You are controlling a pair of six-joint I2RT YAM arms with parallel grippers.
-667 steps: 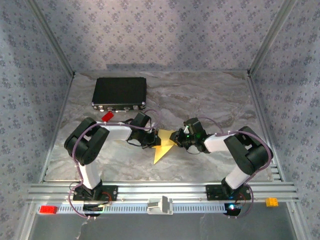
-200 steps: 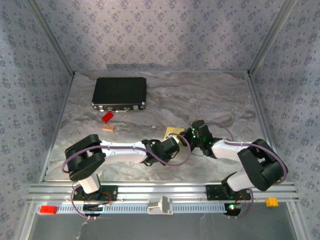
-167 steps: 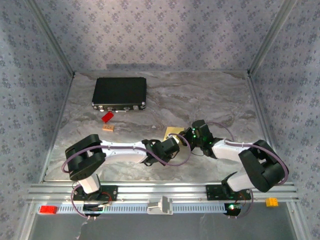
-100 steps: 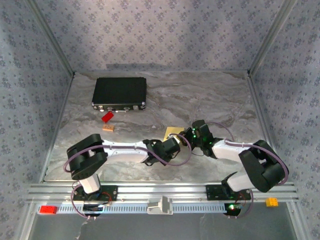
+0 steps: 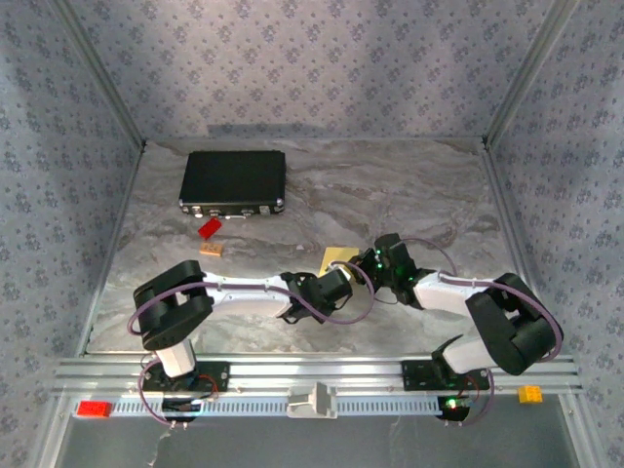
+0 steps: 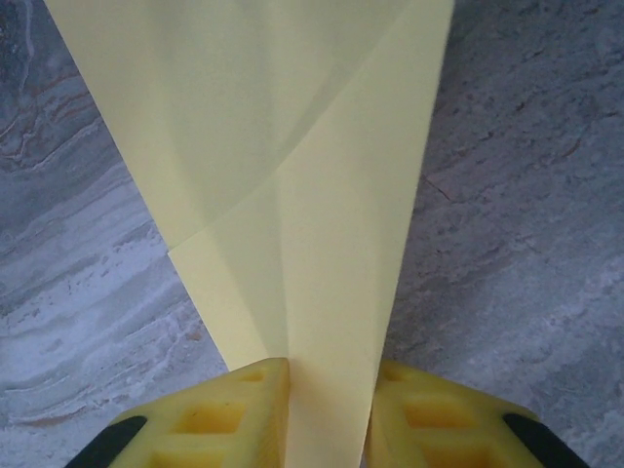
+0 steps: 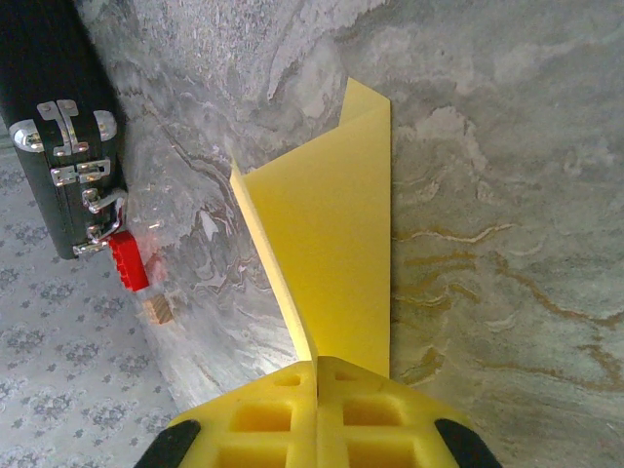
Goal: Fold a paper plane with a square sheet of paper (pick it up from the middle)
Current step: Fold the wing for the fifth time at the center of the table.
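Both arms reach toward the middle. Left arm (image 5: 244,290) lies long, right arm (image 5: 448,291) bent in, the half-folded sheet of paper (image 5: 338,257) between them. Right gripper (image 7: 317,369) pinches its edge; left gripper (image 6: 327,375) straddles the tail, hold unclear. Any uneven tug could tear it or skew the crease.

Sheet of paper (image 6: 292,195): thin, matt, pale yellow, creased. Tabletop (image 7: 507,195): smooth grey marble-look finish. Black case (image 7: 39,175): shiny metal latches (image 7: 68,117).
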